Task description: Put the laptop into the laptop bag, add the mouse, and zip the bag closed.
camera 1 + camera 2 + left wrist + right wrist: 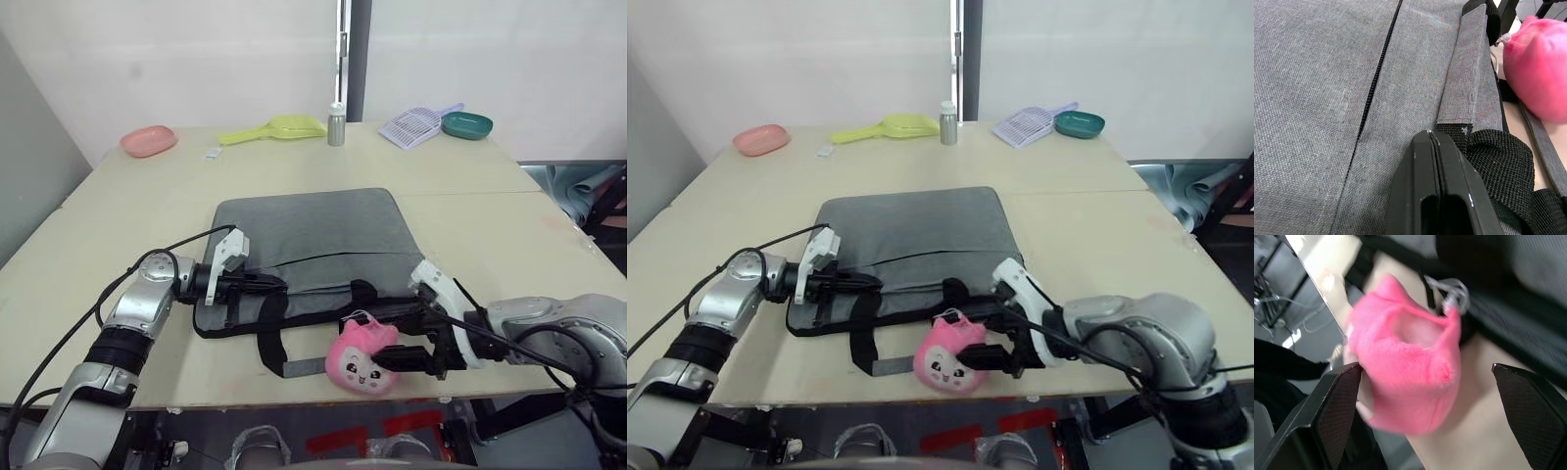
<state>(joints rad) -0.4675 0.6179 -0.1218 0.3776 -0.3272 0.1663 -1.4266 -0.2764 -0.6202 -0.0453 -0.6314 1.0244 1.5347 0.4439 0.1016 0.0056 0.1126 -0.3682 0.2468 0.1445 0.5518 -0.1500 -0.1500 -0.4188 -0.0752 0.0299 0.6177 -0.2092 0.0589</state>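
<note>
Pink plush toy (pixel 362 358) sits between right gripper's (pixel 399 339) parted jaws.

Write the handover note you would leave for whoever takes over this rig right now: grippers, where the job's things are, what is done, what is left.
Left gripper: shut, at the near left edge of the laptop bag.
Right gripper: open, fingers either side of the pink plush toy by the bag's near edge.
Bag lies flat mid-table, handles toward the robot.
Laptop and mouse are not on the table; whether they are inside is hidden.
Left: confirm contents, check the zip is fully closed.
</note>
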